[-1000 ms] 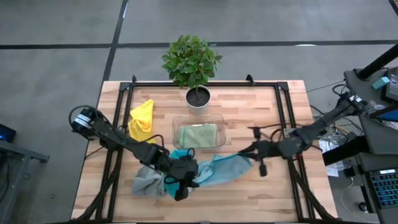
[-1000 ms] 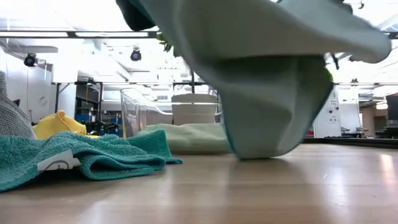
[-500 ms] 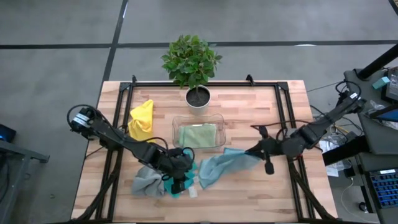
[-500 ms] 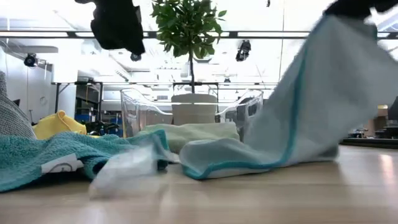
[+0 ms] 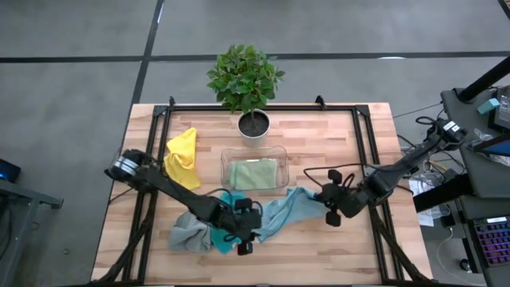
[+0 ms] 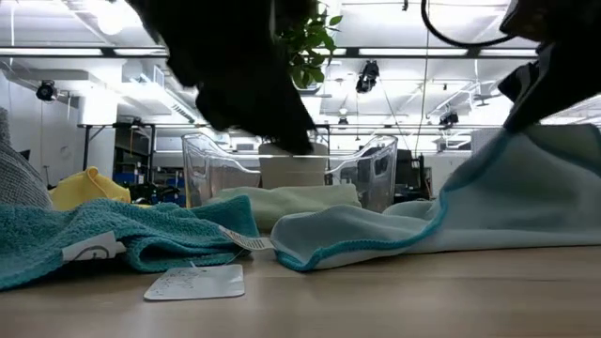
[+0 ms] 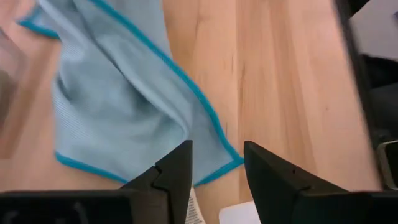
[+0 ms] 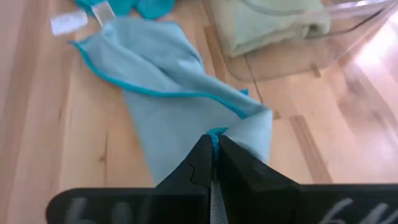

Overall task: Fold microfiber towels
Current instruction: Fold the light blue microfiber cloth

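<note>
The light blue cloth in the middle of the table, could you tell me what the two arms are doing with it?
The right gripper is shut on one corner of the light blue towel, which lies crumpled in front of the clear plastic tray. The left gripper is open just above the towel's other end, holding nothing. A sage green towel sits folded in the tray; the yellow towel, teal towel and grey towel lie unfolded at the table's left.

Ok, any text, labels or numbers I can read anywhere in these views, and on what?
None legible.
White tag lying on the table: no print discernible.
Sewn label on the teal towel: a mark, too blurred to read.
</note>
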Controlling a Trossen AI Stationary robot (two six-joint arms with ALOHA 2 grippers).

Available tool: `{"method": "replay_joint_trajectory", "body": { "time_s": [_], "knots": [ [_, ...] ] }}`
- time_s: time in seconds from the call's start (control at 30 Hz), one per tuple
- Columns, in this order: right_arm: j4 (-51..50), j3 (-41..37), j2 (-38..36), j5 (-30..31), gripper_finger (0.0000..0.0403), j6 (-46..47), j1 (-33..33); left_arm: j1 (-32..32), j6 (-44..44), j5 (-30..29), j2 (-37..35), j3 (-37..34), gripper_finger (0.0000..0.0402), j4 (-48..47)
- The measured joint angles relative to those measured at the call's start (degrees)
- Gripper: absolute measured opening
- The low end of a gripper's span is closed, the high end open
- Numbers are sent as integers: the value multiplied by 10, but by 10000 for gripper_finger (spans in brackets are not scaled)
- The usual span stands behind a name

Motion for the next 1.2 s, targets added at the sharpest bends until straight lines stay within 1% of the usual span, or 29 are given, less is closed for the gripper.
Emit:
{"method": "replay_joint_trajectory", "body": {
  "time_s": [0.07, 0.13, 0.27, 0.4, 0.5, 0.63, 0.7, 0.77, 0.83, 0.9, 0.93, 0.97, 1.07, 1.2],
  "knots": [
    [1, 0, 9, -9, 9, 0, 0, -2, -7, 6, 21, 10, 129, 0],
    [1, 0, 15, -14, 9, 0, 0, -6, -5, 18, 38, 21, 139, 0],
    [3, 0, 21, -12, 9, 0, 0, -15, 7, 18, 64, 37, 178, 1],
    [7, 0, 24, -10, 9, 0, 0, -17, -7, 11, 86, 40, 212, 5],
    [7, 0, 24, -10, 9, 0, 0, -18, -12, -18, 99, 40, 219, 11],
    [10, 0, 24, -10, 9, 7, 0, -18, -10, -26, 115, 40, 216, 45],
    [11, 0, 21, -10, 9, 25, 0, -18, -20, -27, 119, 40, 202, 51],
    [11, 1, 19, -16, 9, 39, 0, -18, -31, -24, 121, 40, 170, 51],
    [11, 2, 16, -28, 14, 45, 0, -18, -34, -22, 121, 40, 119, 50],
    [11, 3, 16, -39, 23, 50, 0, -20, -29, -18, 121, 40, 49, 50],
    [9, 3, 16, -43, 29, 51, 0, -22, -23, -16, 121, 40, 25, 50],
    [6, 3, 16, -45, 35, 52, 0, -24, -17, -12, 118, 39, 15, 48],
    [-6, 3, 12, -46, 59, 51, 0, -31, 26, 22, 97, 34, 5, 32],
    [-35, 9, -3, -47, 102, 61, -1, -44, 64, 33, 49, 31, 2, -7]
  ]
}}
